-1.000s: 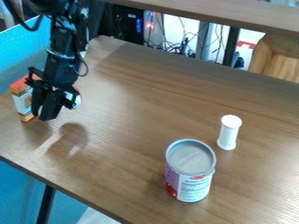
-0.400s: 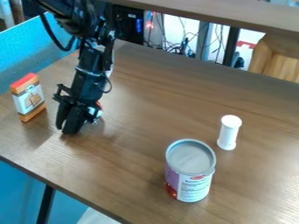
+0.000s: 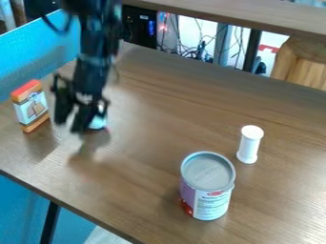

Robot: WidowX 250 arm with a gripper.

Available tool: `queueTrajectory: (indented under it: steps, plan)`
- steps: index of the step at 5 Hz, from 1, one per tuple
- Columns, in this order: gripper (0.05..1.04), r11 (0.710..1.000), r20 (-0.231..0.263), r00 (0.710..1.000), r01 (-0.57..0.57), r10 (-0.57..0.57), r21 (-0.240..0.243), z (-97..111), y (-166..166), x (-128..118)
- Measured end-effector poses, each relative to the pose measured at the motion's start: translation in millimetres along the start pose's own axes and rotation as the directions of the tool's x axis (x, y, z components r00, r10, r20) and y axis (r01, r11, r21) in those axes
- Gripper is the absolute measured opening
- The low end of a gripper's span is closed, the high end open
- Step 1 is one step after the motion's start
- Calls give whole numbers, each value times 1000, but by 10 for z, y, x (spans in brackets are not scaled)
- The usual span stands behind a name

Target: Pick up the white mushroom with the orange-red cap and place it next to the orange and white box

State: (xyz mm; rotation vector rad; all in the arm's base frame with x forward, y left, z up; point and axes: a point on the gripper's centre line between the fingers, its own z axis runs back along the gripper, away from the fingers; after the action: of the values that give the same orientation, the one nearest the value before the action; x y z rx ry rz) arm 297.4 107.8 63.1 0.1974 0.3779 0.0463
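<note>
Box (image 3: 32, 108) stands upright on the desk (image 3: 153, 157), near the pincer (image 3: 68, 126), which hangs spread with a small object still between its fingers; looks like light, stiff card, easily dented, best taken gently across its narrow sides.

A grey-topped can (image 3: 208, 190) stands near an upright white cylinder (image 3: 249, 145) on a wood-grain tabletop (image 3: 153, 119), as tangled cables (image 3: 189, 51) hang beyond its far edge between a black device (image 3: 137, 27) with blue lights (image 3: 151, 28) and light-wood furniture (image 3: 304, 69).
</note>
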Motion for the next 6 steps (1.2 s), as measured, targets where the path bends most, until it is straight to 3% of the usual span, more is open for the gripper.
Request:
queueTrajectory:
  steps: [1, 3, 4, 5, 6]
  plan:
    - [955, 999, 166, 986, -6, -1, 38, 529, -118, -73]
    - [1004, 992, 271, 955, 105, -119, 65, 1034, -514, 33]
    - [1001, 974, 308, 924, 224, -226, 41, 1074, -805, 201]
    - [1001, 963, 337, 903, 265, -267, 52, 1200, -1151, 394]
    - [1001, 943, 371, 870, 326, -324, 60, 1258, -1520, 408]
